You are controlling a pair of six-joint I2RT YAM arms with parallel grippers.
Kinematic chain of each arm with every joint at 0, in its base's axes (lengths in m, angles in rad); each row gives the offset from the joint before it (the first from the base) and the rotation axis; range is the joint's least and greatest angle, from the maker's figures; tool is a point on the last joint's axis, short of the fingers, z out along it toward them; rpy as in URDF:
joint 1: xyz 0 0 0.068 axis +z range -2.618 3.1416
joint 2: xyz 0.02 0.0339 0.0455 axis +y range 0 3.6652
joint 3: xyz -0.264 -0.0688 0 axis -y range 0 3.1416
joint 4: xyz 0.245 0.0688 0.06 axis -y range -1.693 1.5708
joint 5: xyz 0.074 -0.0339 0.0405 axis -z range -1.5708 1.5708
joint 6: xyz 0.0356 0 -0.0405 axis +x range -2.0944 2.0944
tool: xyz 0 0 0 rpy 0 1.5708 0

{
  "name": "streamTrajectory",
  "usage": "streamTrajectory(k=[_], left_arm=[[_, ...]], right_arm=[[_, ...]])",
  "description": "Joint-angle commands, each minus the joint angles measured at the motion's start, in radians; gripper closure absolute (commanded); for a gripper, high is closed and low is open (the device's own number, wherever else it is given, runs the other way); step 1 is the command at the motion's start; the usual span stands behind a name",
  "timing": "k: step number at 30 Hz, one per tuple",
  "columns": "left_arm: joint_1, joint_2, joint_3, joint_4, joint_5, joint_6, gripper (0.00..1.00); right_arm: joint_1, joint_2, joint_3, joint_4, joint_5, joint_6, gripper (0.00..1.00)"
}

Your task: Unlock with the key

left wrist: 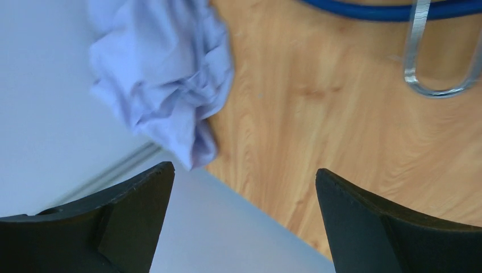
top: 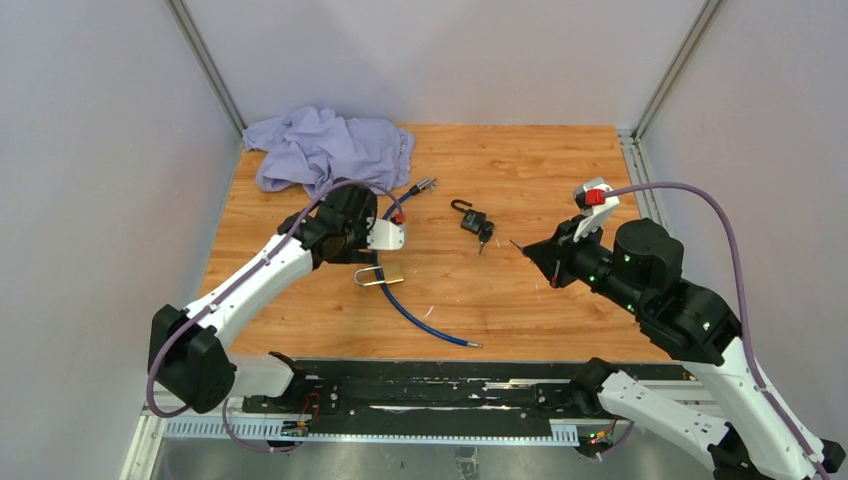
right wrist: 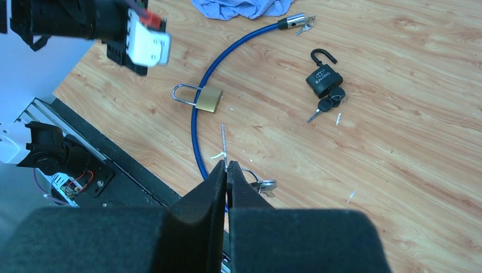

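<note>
Right gripper (right wrist: 226, 168): clenched on the key (right wrist: 224, 139), blade jutting past the tips, its ring (right wrist: 254, 183) dangling below; I hold it above the table (top: 540, 160), well apart from either lock
Left gripper (left wrist: 244, 182): jaws spread wide and holding nothing; it hovers near the brass padlock (right wrist: 206, 98), touching nothing that I can see
Brass padlock: shackle closed, lying flat on the wood against the blue cable (right wrist: 196, 131); I take this for the lock to open
Black padlock (right wrist: 324, 79): shackle standing open, its own keys at its base; it lies between the two arms
Risk, alignment: the pinch sits on a thin blade; on contact the key may swivel between the pads and miss the keyway, which no view shows me
Risk, loose lock: nothing pins the brass body; a push from the key would likely skate it across the wood unless the left gripper takes hold first
Risk, snag: the hanging ring could catch the cable on my approach
</note>
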Motion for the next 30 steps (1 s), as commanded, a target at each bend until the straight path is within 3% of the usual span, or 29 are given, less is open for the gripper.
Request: streamTrajectory(k=[1, 8, 16, 22, 30], left_arm=[[-0.01, -0.032, -0.121, -0.043, 0.236, 0.081, 0.01], [-0.009, -0.028, -0.256, -0.089, 0.407, 0.209, 0.17], [-0.009, 0.063, -0.274, -0.083, 0.43, 0.305, 0.23], [-0.011, 0.16, -0.239, -0.083, 0.42, 0.323, 0.4], [-0.014, 0.261, -0.185, -0.074, 0.357, 0.335, 0.52]], right_arm=[[-0.012, 0.012, -0.007, 0.032, -0.003, 0.012, 0.99], [-0.011, 0.021, -0.006, 0.033, 0.009, 0.013, 0.99], [-0.011, 0.025, -0.006, 0.032, 0.01, 0.022, 0.99], [-0.011, 0.017, -0.004, 0.03, 0.02, 0.024, 0.99], [-0.011, 0.026, 0.009, 0.026, 0.027, 0.02, 1.0]])
